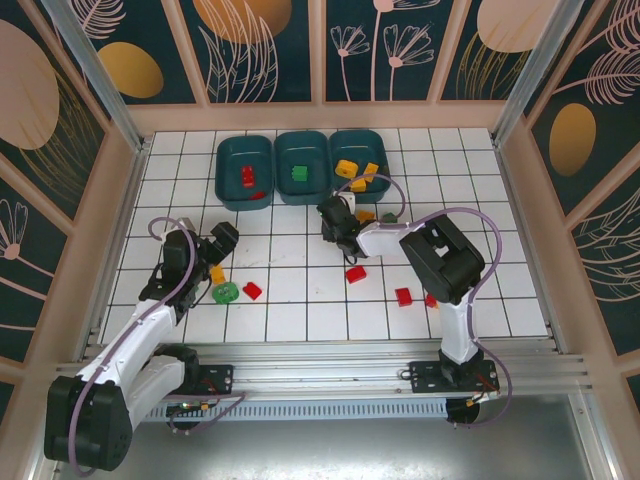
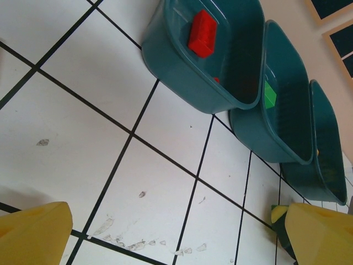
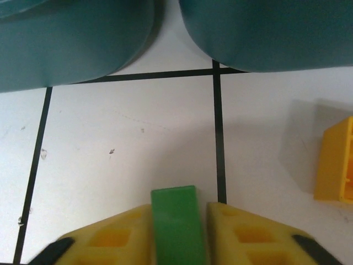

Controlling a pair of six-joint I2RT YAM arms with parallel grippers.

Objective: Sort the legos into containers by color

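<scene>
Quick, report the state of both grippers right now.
Left gripper: open, holding nothing.
Right gripper: closed on a green lego pinched between its fingers.

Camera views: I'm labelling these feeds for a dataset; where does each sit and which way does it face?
Top external: above and behind the bases, looking down on the tiled table; left arm and right arm show.
Left wrist: on the left arm, facing the tubs; open left pincer at bottom corners.
Right wrist: low over tiles, facing tub walls; right pincer shut on a green brick.
Shared: top and left wrist both show a red brick inside a tub.
</scene>
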